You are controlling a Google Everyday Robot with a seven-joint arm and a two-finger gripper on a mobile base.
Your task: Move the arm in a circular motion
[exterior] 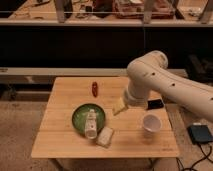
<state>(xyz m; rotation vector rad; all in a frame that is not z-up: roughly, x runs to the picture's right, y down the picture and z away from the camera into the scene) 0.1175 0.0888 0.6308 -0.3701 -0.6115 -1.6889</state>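
Pincer [119,108] over table [65,100], arm [165,82] elbow-up

Arm [150,75] bent over wooden table [65,100]; gripper [119,108] just right of green plate [78,116]

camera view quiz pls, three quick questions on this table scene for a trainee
1. True or false: the white cup stands on the wooden table, right of the green plate.
2. The gripper, at the tip of the arm, hangs: A over the floor; B over the table between plate and cup; C inside the cup.
3. What lies on the plate?
Key: 1 true; 2 B; 3 a pale bottle.
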